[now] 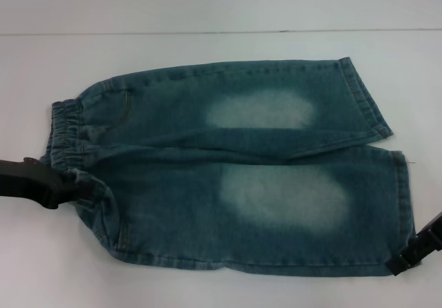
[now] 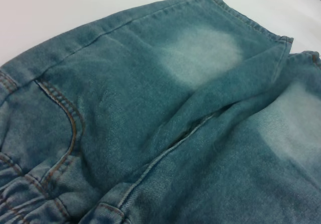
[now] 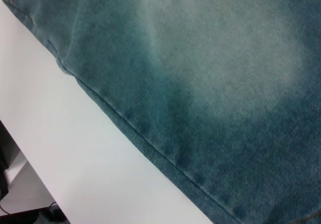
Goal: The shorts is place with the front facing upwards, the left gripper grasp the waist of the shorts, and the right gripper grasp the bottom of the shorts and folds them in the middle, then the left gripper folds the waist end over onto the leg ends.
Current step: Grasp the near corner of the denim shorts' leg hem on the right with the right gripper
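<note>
The shorts lie flat on the white table, pale thigh patches up. The ruched waist of the shorts is at the left and the two hemmed leg ends at the right. My left gripper sits at the near end of the waist and is shut on it, the band bunched around its tip. The left wrist view shows the gathered waist close up, with the crotch seam running away. My right gripper rests at the near corner of the bottom of the shorts, touching the hem. The right wrist view shows that leg's side seam and pale patch.
The white table extends behind the shorts, and a thin seam line crosses it at the back. A narrow strip of table lies in front of the shorts. The table's edge and the dark floor show in the right wrist view.
</note>
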Tool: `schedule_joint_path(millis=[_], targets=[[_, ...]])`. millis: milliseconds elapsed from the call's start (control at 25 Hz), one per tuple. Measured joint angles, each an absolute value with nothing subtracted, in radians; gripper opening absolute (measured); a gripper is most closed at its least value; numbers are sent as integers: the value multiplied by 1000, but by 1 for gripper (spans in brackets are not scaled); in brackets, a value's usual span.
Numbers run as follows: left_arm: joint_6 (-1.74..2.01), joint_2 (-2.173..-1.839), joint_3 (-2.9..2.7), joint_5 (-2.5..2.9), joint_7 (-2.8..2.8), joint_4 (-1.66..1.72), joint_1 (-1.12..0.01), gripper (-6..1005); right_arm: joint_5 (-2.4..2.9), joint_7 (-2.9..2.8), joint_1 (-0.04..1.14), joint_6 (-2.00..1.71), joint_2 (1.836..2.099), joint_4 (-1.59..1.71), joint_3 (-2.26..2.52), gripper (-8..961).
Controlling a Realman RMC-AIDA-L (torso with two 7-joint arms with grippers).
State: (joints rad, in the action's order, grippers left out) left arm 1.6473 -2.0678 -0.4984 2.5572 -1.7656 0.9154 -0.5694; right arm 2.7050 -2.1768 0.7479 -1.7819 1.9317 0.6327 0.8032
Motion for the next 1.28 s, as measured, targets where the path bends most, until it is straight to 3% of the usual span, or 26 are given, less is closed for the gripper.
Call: schedule_joint_path(millis=[360,560,1000,1120,1280], targets=[[1641,-2065,-499,2557,-1766,899,-574,84,2698,-2153,753,-1785,1942,643,811,701],[1640,-2063,-499,2557,-1766,899,-572,85,2705,-2140,757,-1771,1947,635,827,505],[1631,-2062,-499,2557,-1766,892,-569,89,2706,-2147,756,-1736,1954,635,867,272],[1630,-2062,-499,2557,-1766,892,-569,90,2706,-2147,756,-1736,1954,639,868,45],[1633,-2062,-494,2557,-1767,893,-569,91,2704,-2140,750,-1740,1954,644,862,44]])
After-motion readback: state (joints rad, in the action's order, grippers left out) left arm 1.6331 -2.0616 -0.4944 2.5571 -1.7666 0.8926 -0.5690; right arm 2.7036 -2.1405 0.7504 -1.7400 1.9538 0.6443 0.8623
